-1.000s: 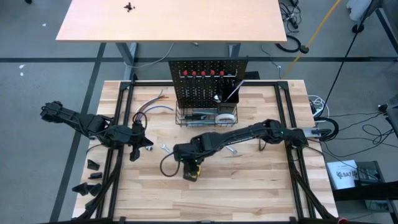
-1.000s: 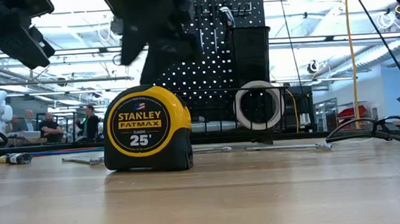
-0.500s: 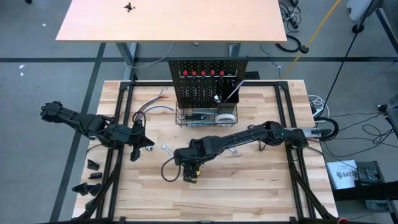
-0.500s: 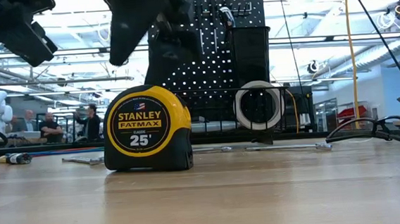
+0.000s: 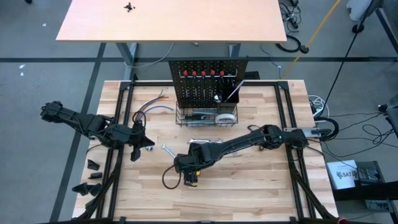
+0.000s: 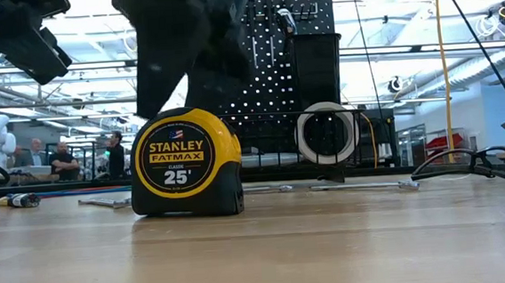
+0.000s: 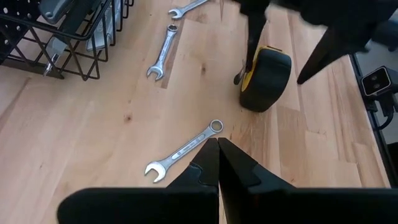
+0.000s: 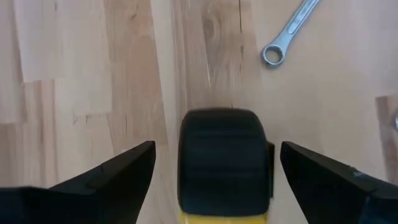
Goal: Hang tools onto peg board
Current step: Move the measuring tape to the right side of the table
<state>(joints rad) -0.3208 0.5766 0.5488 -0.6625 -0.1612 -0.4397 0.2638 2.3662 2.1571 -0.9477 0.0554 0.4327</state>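
Basket (image 5: 186,122): black wire, at foot of peg board (image 5: 205,87); held a white tape roll (image 5: 226,116) and dark tools, kind unclear.
Cup holder (image 5: 232,94): on board's right side, with a tool handle leaning out.
Board: row of red-handled screwdrivers (image 5: 203,73) hung along top.
Tape measure (image 6: 185,162): upright on table (image 5: 249,186), well in front of basket.
Right gripper (image 8: 211,162): above tape measure, jaws wide, straddling it, no contact seen.
Left gripper (image 7: 217,158): at table's left, jaws clenched, empty.
Nearby: wrench (image 7: 184,150) just ahead of left gripper; more wrenches (image 7: 161,53) near basket; cables (image 5: 149,106) left of board.
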